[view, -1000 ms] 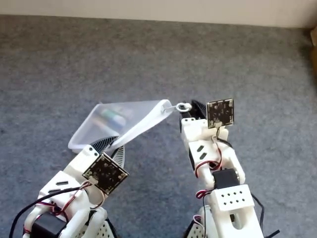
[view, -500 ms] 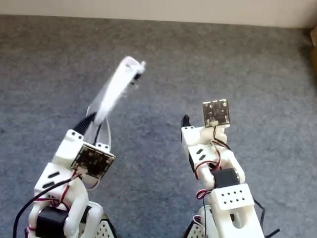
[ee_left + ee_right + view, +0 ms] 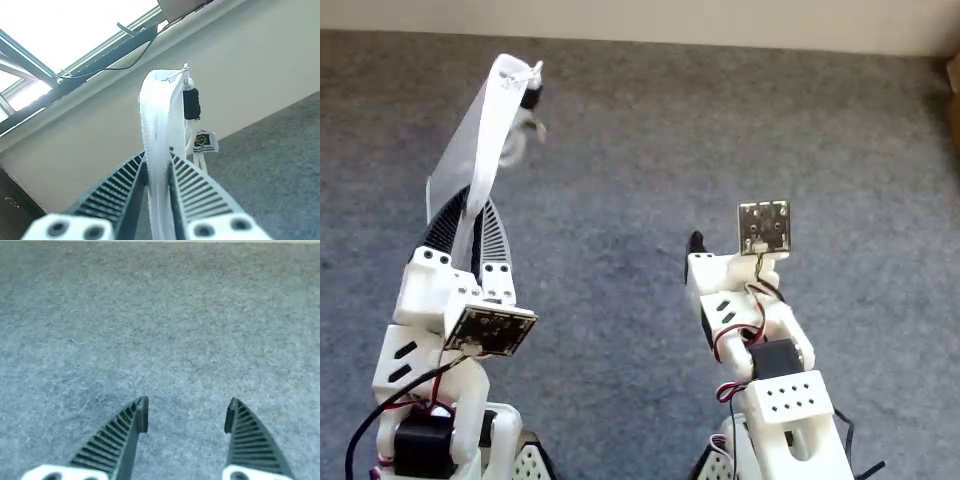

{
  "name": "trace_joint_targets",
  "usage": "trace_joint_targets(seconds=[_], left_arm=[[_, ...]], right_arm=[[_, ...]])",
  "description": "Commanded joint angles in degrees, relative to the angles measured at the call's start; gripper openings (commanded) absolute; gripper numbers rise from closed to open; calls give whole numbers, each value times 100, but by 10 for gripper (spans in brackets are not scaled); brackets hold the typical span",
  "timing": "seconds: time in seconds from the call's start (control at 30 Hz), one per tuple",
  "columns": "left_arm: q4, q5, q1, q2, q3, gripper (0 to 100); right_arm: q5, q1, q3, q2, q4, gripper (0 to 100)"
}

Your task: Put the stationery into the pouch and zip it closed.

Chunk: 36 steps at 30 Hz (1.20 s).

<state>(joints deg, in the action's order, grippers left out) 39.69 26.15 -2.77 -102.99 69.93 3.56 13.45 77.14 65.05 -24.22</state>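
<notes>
High view: the left claw [image 3: 470, 208], grasping the pouch [image 3: 485, 120], is swinging it up toward eleven o'clock. The right claw [image 3: 185, 412], now released, is idling near centre. Zipping seems finished.

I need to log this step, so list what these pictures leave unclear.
- Stationery: the pouch is edge-on in the high and left wrist views, so its contents are hidden.
- Zip: its lower end sits between the fingers of the left gripper in the left wrist view, so full closure cannot be told.
- Tag print: too small in the left wrist view.
</notes>
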Motion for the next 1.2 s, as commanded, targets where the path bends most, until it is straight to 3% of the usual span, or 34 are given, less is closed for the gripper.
trace_joint_targets(seconds=[0.0, 0.17, 0.43, 0.6, 0.8, 1.07, 1.17], left_arm=[[-448, 97, -40, -84, 259, 5], [-527, 88, -13, -92, 778, 5], [-501, 105, 822, -101, 1402, 11], [-501, 18, 892, -136, 1569, 169], [-492, -484, 892, -136, 1420, 179], [853, -1301, 1420, -136, 382, 178], [932, -1398, 1385, -136, 207, 175]], right_arm=[[44, 13, -215, 48, 13, 232], [44, 22, -207, 48, 13, 232], [44, 22, -198, 48, 13, 232], [44, 22, -198, 48, 13, 232], [18, 22, -198, 40, 13, 232], [18, 4, -198, 40, 22, 232], [9, 4, -198, 40, 22, 232]])
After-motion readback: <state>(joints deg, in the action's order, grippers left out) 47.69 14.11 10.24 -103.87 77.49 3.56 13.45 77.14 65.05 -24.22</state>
